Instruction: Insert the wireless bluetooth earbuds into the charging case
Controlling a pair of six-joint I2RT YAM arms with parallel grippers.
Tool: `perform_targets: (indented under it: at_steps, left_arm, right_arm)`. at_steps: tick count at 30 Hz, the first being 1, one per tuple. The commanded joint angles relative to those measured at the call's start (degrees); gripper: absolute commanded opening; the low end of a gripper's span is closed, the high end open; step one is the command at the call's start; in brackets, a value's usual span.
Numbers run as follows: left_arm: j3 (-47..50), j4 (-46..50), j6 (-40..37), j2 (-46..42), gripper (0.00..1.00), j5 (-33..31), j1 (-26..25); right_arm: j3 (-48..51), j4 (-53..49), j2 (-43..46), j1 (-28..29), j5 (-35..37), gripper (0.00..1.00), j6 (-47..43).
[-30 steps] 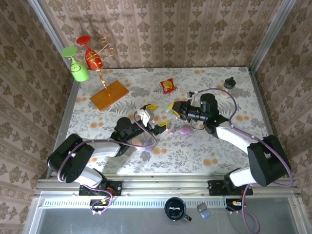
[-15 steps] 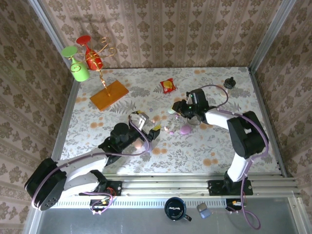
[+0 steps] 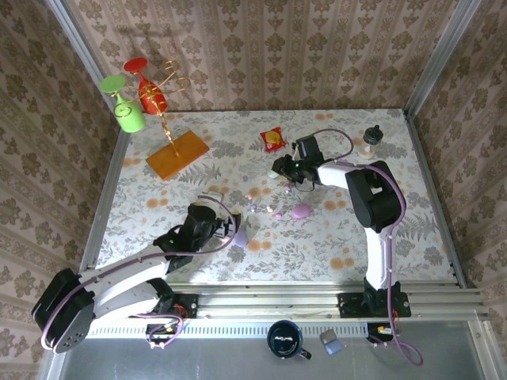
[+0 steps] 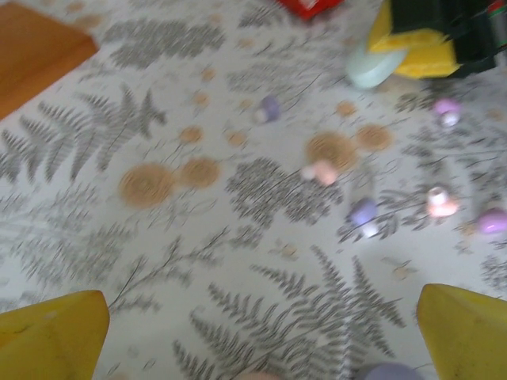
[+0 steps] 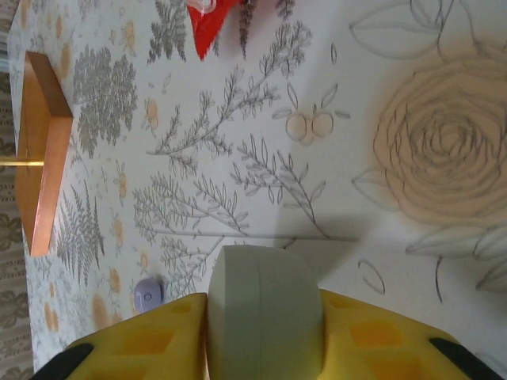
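The job had hardly begun. The tiny pastel plastic earbuds (image 4: 321,170) lay loose on the flat flowery table cloth (image 4: 158,261), spread across the middle and right of the left wrist view. Some were pink and some were lilac. Each was a smooth, shiny little bean with a round end. None of them was in a case yet, so every one had to be picked up and put in.

The left gripper (image 4: 261,332) hung low over the cloth with its two yellow fingers far apart, one in each bottom corner of its view. It held nothing.

The right gripper (image 5: 265,332) had its soft-looking yellow pads pressed on both sides of the pale green rounded plastic case (image 5: 265,293), at the bottom middle of the right wrist view. The case looked smooth and dull, like an egg, with a thin line near one side. I could not tell if its lid was open.

A flat orange wooden board (image 5: 40,150) sat at the left edge. A crinkly red packet (image 5: 210,16) sat at the top.
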State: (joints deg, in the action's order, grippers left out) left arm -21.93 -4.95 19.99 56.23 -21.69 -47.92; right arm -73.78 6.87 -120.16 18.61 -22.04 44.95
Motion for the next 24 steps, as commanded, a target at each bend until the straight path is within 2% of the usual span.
perform_targets:
  at_steps: [1, 4, 10, 14, 16, 20, 24]
  left_arm:
    - [-2.15, 7.57, 5.26, -0.61, 1.0, -4.23, -0.34]
    - [-2.52, 8.95, 7.93, 0.69, 1.0, -4.7, 0.01]
    - [-8.17, 20.11, 21.82, 5.04, 1.0, -7.92, 1.16]
    - [-11.78, 25.78, 27.87, 8.32, 1.0, -8.36, 1.62]
    - [-13.6, 28.16, 30.11, 9.65, 1.0, -5.51, 3.9]
    - [-14.3, 27.67, 27.16, 11.38, 1.0, 7.21, 12.58]
    - [-14.77, 28.08, 25.11, 12.06, 1.0, 8.12, 17.47]
  right_arm:
    - [-1.28, -3.31, -1.16, -0.73, 2.64, 0.44, -2.04]
    - [-1.63, -4.67, -0.12, -1.32, 3.14, 0.54, -3.65]
    - [-1.23, -9.1, 5.3, -2.0, 4.59, 0.7, -8.65]
    - [1.47, -10.67, 10.0, -1.84, 4.86, 0.76, -12.04]
    - [4.17, -10.75, 13.35, -1.37, 4.46, 0.76, -14.92]
    - [8.61, -12.73, 19.44, 0.77, 5.05, 0.77, -21.24]
    - [12.96, -14.7, 25.49, 5.61, 8.9, 0.78, -26.29]
